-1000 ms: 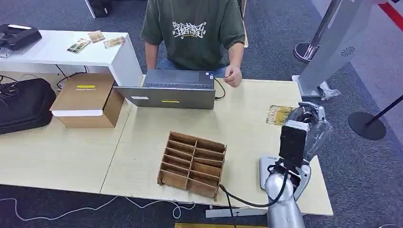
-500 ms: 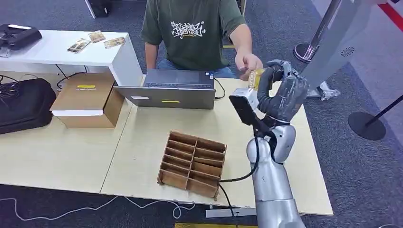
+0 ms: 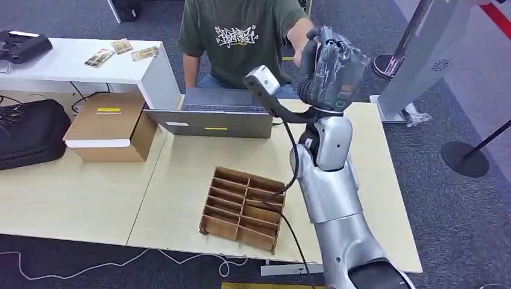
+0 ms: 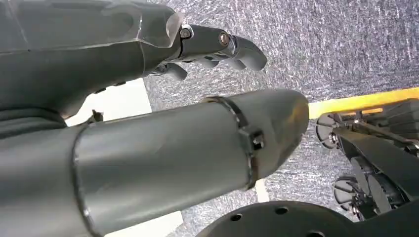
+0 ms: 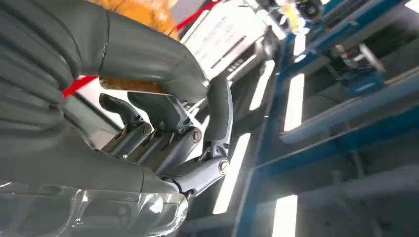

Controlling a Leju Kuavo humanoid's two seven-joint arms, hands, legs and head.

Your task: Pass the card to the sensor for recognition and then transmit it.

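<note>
Card (image 5: pixel 141 12): a thin, flat, orange-yellow piece, seen in my right wrist view. I judge it light, fairly stiff and smooth-faced, so prone to slip or bend if squeezed across the middle; best held near one edge, flat faces between thumb and fingers, leaving most of the face free for a sensor to read.

Position relative to my fingers: the card lies pinched under my thick thumb, its orange face showing past the thumb on both sides, the darker fingers (image 5: pixel 163 121) curled behind it. I take this as a firm pinch, though the contact line itself is hidden.

Right hand (image 3: pixel 330 67): raised high above the far edge of the worktop (image 3: pixel 181 174), closed on the card, close in front of a person (image 3: pixel 241 42) seated behind the laptop (image 3: pixel 217 114).

Left hand (image 4: pixel 148 74): hanging low over grey carpet, holding nothing, fingers loosely apart.

Also on the worktop: a wooden divided tray (image 3: pixel 244 208), a cardboard box (image 3: pixel 111 126). More cards (image 3: pixel 120 51) lie on a white side table (image 3: pixel 72 69).
</note>
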